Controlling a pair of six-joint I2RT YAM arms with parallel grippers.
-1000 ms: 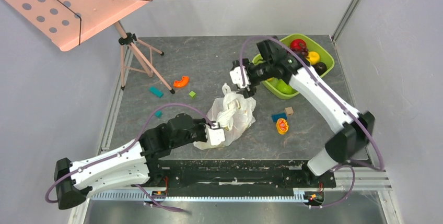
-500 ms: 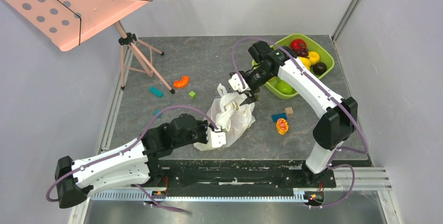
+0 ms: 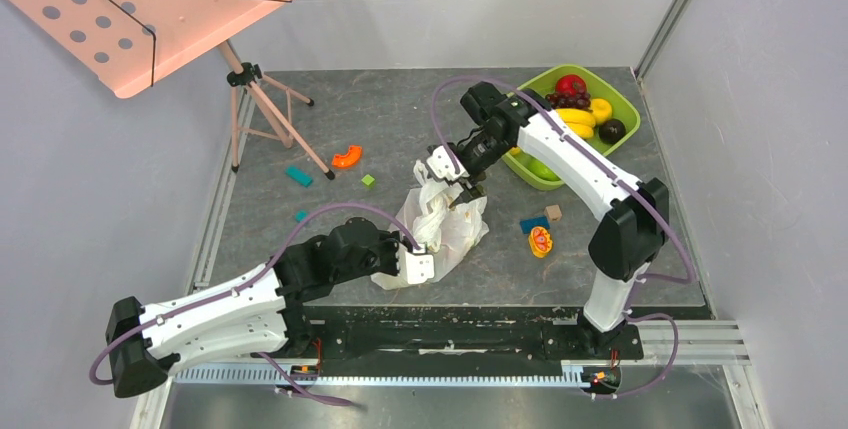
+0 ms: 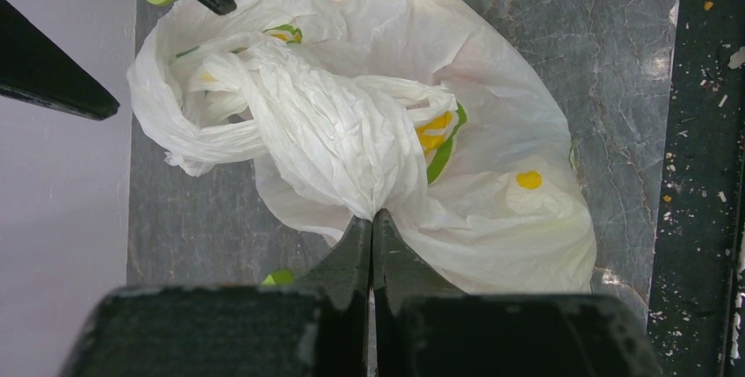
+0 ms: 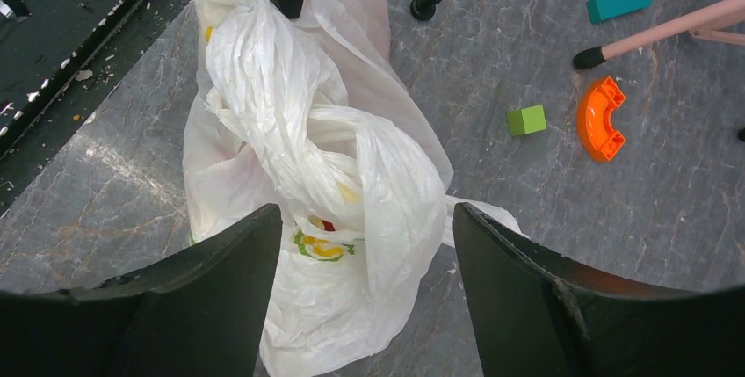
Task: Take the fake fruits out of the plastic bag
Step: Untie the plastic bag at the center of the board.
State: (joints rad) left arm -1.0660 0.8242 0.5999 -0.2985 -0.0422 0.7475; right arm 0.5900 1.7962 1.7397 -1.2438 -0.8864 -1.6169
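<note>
Your left end effector [image 4: 372, 223] is clenched on the plastic bag [image 3: 452, 227], jaws pinched flat on a twisted rope of film at the bottom centre of its wrist view. That reads as an anchor: it pins the bag to the counter [image 3: 400, 119] so the film won't drag along when the other arm works.

The bag sits mid-frame in the overhead view, crumpled, handles bunched toward its upper end. The smudges of yellow and green on the film are only its own print; there are fake fruits in the green tray, and some still in the bag by the look of it.

Your right end effector [image 5: 365, 228] is released, jaws spread wide and straddling the gathered top of the bag, with the film between them but nothing squeezed. My read: it is lined up to take the far side of the mouth and pull against your left-hand anchor.

The green tray [image 3: 627, 106] waits at the upper right, close to the right arm's elbow.

Watch the film: it is thin and slippery, and a pinch may catch one layer only.
</note>
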